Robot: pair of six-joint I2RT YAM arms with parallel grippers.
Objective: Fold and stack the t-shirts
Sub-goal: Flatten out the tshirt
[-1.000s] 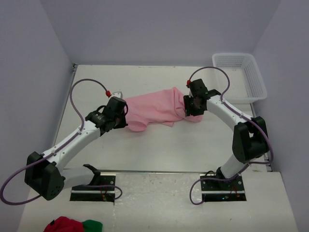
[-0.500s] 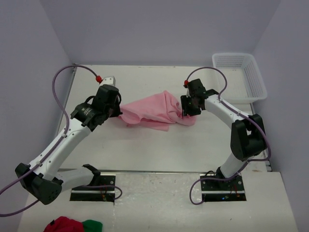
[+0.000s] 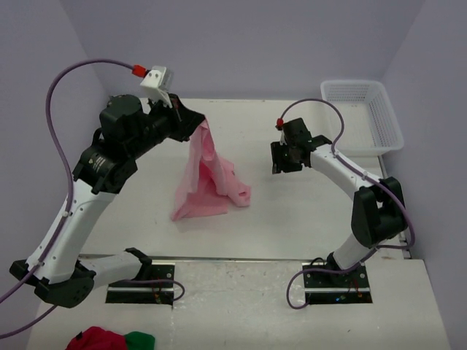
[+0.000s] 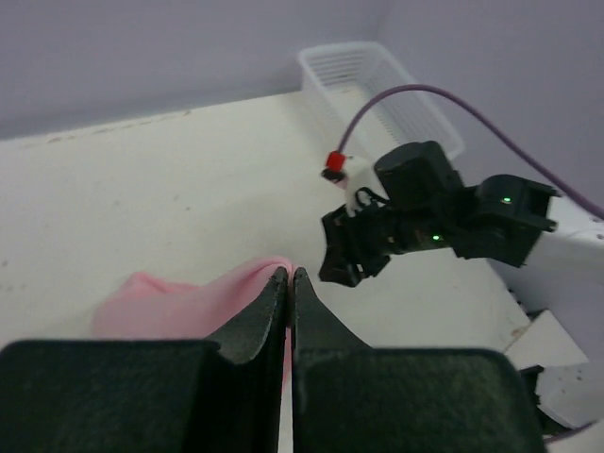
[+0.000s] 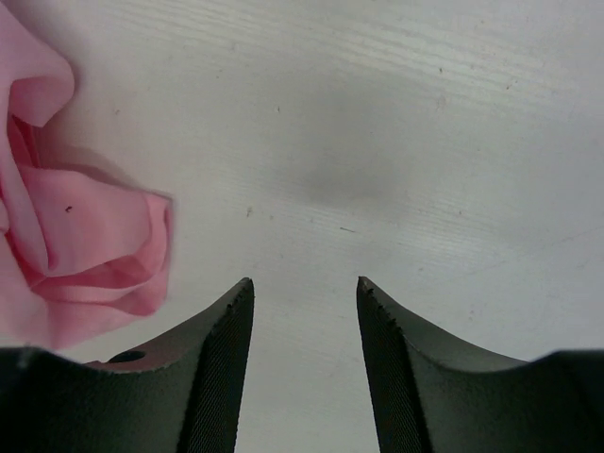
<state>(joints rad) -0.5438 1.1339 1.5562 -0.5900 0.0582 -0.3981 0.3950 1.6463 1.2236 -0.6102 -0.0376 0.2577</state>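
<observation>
**Pink t-shirt hoisted at one end**

White mesh basket at the far right corner, well apart from the cloth. Since a second ago: lifted high by the left arm, no longer reaching beneath the right gripper. Pinched in the closed left gripper, hanging down, lower end crumpled on the table left of centre. Clear of the right gripper, jaws parted, holding nothing, just right of the cloth. Broad stretch of tabletop towards the right and near edges.

The t-shirt is soft matt cloth, the basket white latticed plastic.
</observation>
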